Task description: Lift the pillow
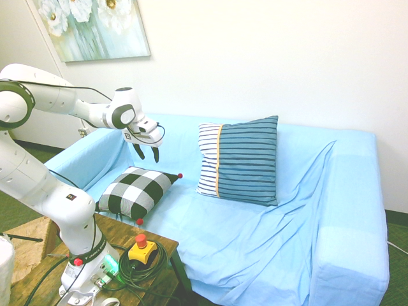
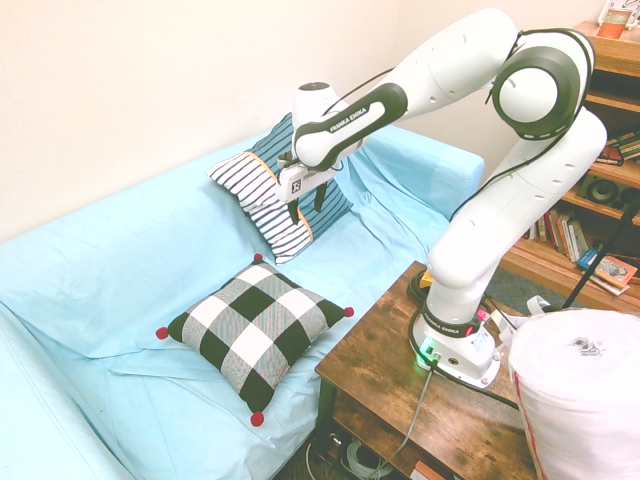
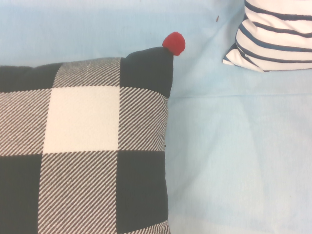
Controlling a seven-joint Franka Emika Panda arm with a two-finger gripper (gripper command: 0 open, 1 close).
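The pillow [image 1: 136,191] [image 2: 255,330] is a small black-and-white check square with red pom-poms at its corners. It lies flat on the light blue sofa seat [image 1: 255,223], near the armrest end. My gripper [image 1: 146,153] [image 2: 306,205] hangs in the air above the pillow's far corner, apart from it. Its fingers are open and hold nothing. The wrist view looks down on the pillow [image 3: 83,146] and one red pom-pom [image 3: 174,43] at its corner.
A larger blue-and-white striped pillow [image 1: 239,159] [image 2: 268,195] [image 3: 275,34] leans on the sofa back, beyond the gripper. A wooden side table [image 2: 400,370] with a yellow stop button [image 1: 141,248] stands in front of the sofa. A bookshelf [image 2: 605,200] is behind the arm.
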